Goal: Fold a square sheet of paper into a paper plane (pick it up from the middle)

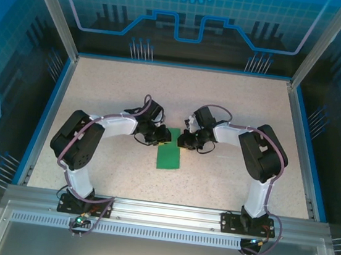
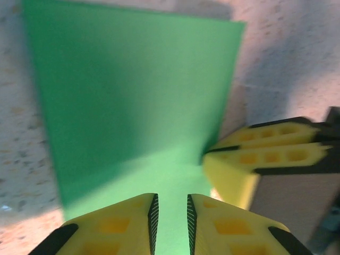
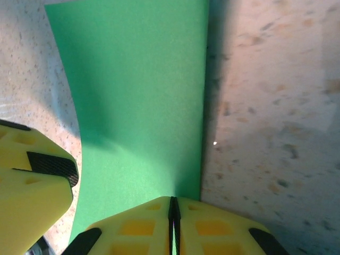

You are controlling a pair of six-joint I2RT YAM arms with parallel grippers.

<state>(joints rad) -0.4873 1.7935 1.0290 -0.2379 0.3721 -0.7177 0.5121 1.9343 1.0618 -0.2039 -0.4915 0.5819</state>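
1. One green paper (image 1: pixel 168 157) lies flat mid-table (image 1: pixel 113 83), with both arms crowding it.
2. Left gripper (image 2: pixel 170 204): jaws slightly spread over the paper.
3. Right gripper (image 3: pixel 173 201): nearly closed, pressing on the paper's edge close beside the left.

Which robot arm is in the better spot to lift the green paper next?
Probably the left. The right claw is nearly closed and pressing on the edge of the green paper, not gripping it. The left claw has its jaws apart over the paper, not gripping.
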